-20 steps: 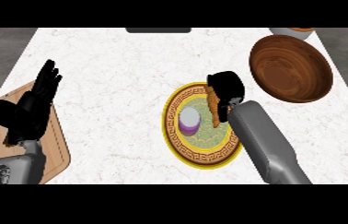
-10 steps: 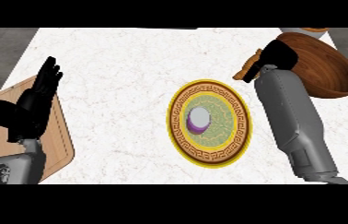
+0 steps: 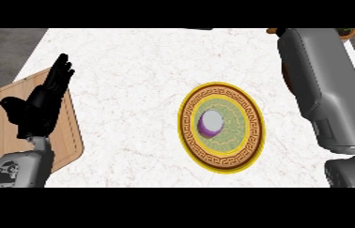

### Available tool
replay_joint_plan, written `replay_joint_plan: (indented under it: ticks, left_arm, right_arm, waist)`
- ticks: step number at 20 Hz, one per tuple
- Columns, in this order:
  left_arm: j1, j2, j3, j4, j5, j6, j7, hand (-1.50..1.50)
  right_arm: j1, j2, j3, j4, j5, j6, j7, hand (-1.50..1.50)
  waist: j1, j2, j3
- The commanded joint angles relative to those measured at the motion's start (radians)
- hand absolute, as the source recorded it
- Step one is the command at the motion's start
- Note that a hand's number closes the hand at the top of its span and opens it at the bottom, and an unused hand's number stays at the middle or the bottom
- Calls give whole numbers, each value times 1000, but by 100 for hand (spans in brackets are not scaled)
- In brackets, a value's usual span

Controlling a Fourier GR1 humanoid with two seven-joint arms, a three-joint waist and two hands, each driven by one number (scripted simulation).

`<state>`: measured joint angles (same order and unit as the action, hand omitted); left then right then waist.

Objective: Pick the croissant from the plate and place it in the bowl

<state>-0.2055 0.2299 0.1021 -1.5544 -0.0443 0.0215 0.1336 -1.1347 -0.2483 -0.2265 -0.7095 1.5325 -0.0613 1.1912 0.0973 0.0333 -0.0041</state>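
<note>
Croissant and bowl are both out of sight from where I stand: the plate [image 3: 222,127], yellow-rimmed with a patterned band, sits on the pale marble counter [image 3: 132,58] with nothing on it but a small purple and white object. The right forearm [image 3: 315,86] runs up the right side and off past the far edge, so its hand cannot be seen, and I cannot tell whether it holds anything. A sliver of brown shows at the far right corner beside that arm, too little to name. My guess is the arm stretches that way because the bowl lies there. The left hand [image 3: 43,100] rests at the near left, fingers spread and pointing up, above a wooden board [image 3: 17,124], seemingly kept clear of the work.
</note>
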Motion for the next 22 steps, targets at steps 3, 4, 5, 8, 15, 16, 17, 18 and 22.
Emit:
replay_joint_plan:
  ticks: [3, 4, 5, 8, 15, 16, 17, 18, 22]
  left_arm:
    - [7, -3, 0, 7, 2, -2, -6, 0]
    - [-42, 14, 18, 20, 11, -4, 26, 0]
    - [8, 9, 6, 1, 9, -15, 2, 0]
    - [-13, -4, 1, 3, 5, -1, 16, 0]
    - [23, 2, 15, 15, -4, 4, -2, 0]
    - [3, 12, 29, 14, -1, 11, 24, 0]
    - [26, 3, 28, 8, 14, -4, -25, 0]
    - [29, 17, 41, 30, 10, -5, -29, 0]
    - [3, 8, 39, 41, 2, 12, -7, 0]
  right_arm:
    - [-91, -22, -26, 50, 160, -94, 294, 150]
    - [-107, -4, -38, 53, 179, -98, 295, 150]
    - [-119, -11, -69, 47, 186, -107, 295, 150]
    - [-115, -4, -108, 74, 219, -135, 296, 150]
    - [-28, -43, -220, 63, 210, -292, 201, 150]
    - [-9, -35, -214, 41, 234, -297, 215, 150]
    - [-4, -34, -241, 65, 224, -334, 201, 150]
    - [39, -18, -245, 61, 225, -367, 179, 150]
    - [82, -79, -311, 73, 210, -420, 85, 150]
  waist:
    - [-8, -4, 1]
    - [-16, -3, 2]
    - [-2, -5, 2]
    - [-16, -5, 3]
    - [-45, -10, 5]
    - [-60, -17, 5]
    - [-43, -11, 5]
    - [-56, -14, 5]
    - [-66, -14, 6]
